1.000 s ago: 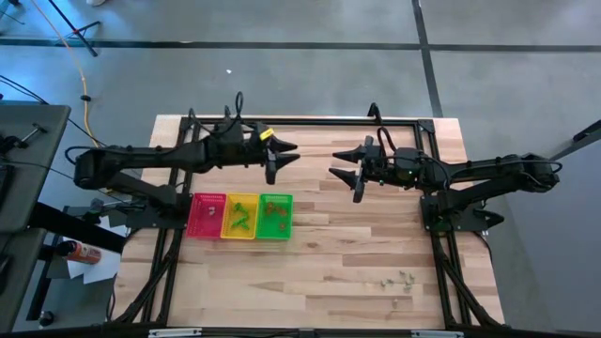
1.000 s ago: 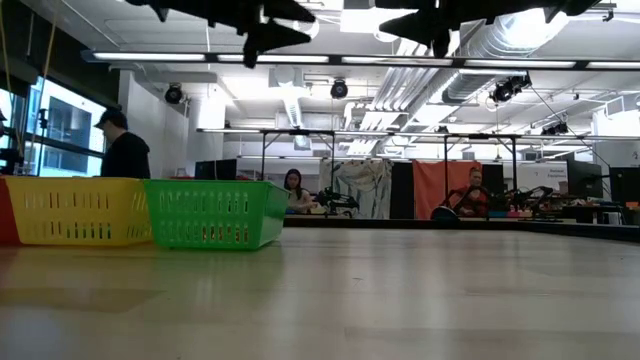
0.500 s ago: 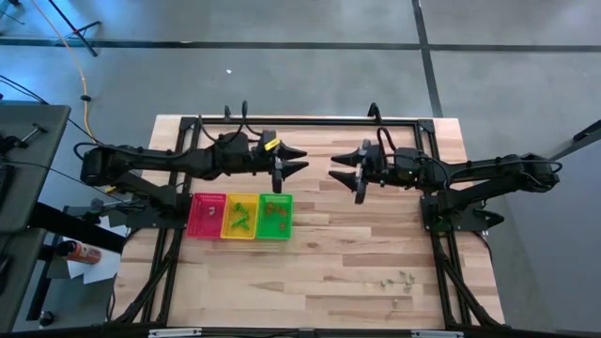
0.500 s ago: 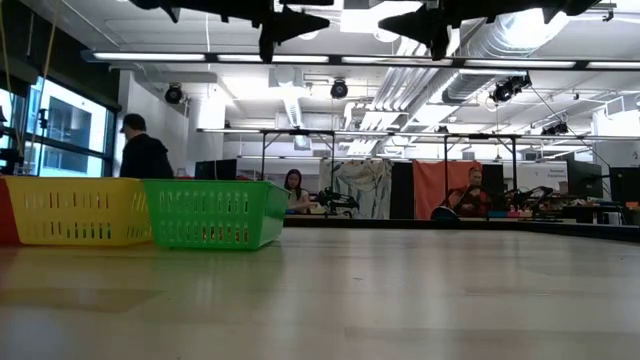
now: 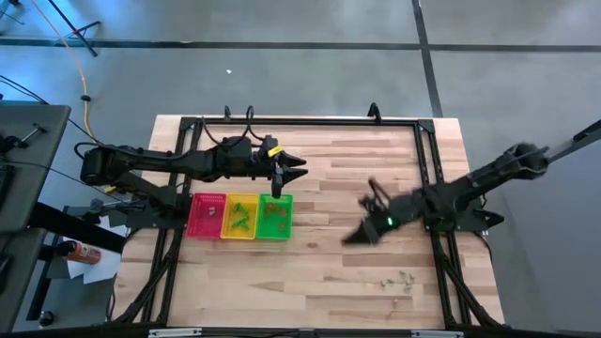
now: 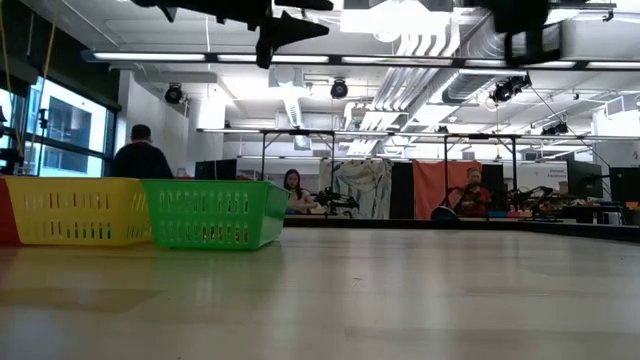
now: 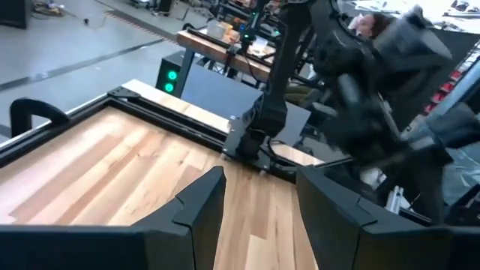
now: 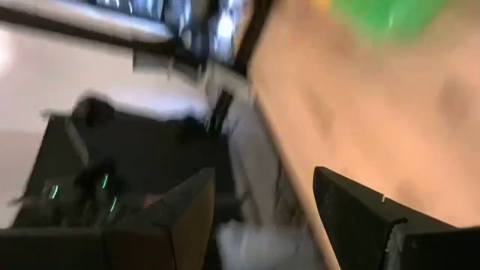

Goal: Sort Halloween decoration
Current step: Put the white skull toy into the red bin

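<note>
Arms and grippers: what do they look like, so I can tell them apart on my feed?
Both arms are dark, slim and jointed, with black cables. The left gripper has pointed black fingers and a yellow tag behind them; the right gripper has a green light near it.

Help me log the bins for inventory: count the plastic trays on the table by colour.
Red tray: 1
Yellow tray: 1
Green tray: 1
Total: 3
</note>
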